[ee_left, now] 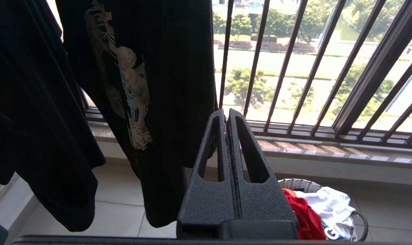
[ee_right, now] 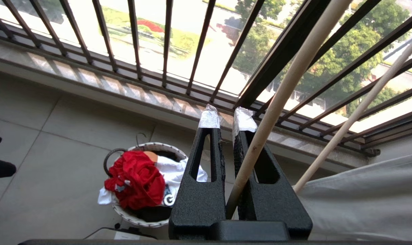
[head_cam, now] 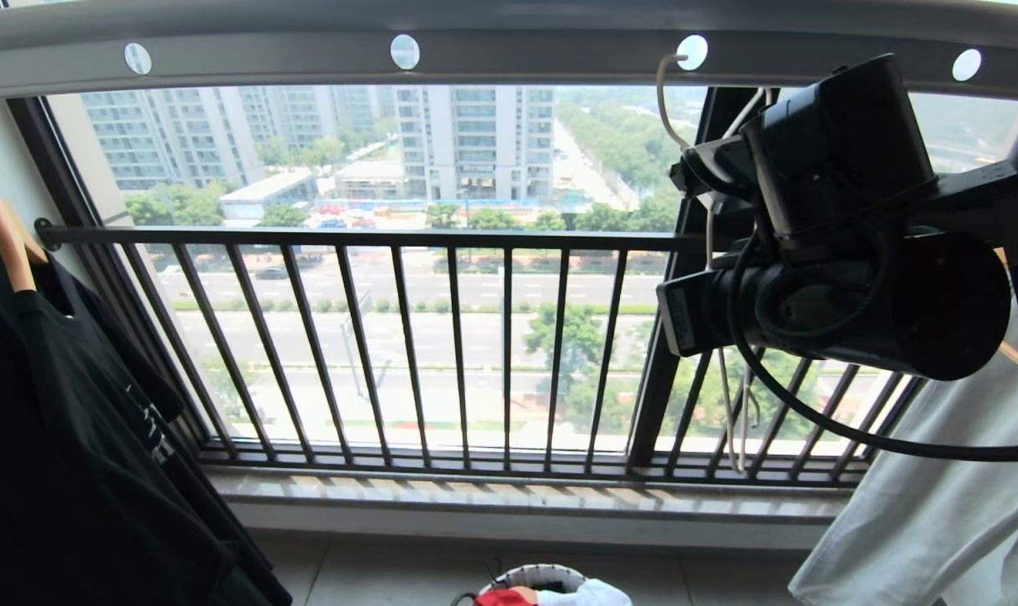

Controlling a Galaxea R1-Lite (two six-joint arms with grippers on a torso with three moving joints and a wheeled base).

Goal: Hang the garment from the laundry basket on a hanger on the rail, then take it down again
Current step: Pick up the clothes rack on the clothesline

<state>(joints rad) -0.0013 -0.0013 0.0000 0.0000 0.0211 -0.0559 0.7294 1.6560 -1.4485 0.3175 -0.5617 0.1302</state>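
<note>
The red garment [ee_right: 138, 178] lies crumpled in the laundry basket [ee_right: 148, 146] on the floor under the window, also showing as the garment [ee_left: 304, 214] in the basket [ee_left: 296, 183] and at the head view's bottom edge [head_cam: 501, 598]. My right gripper [ee_right: 226, 119] is raised near the rail [head_cam: 509, 42], closing on a cream arm of the hanger [ee_right: 277, 98], which runs out from between its fingers. The hanger's hook [head_cam: 665, 93] sits in a rail hole. My left gripper [ee_left: 226, 114] is shut and empty, low by the black shirt.
A black printed T-shirt [head_cam: 71, 421] hangs on a wooden hanger at the left. A pale grey garment [head_cam: 938, 505] hangs at the right, close to my right arm [head_cam: 829, 219]. The dark railing [head_cam: 442, 337] and a stone sill lie ahead. White cloth [ee_right: 172, 172] shares the basket.
</note>
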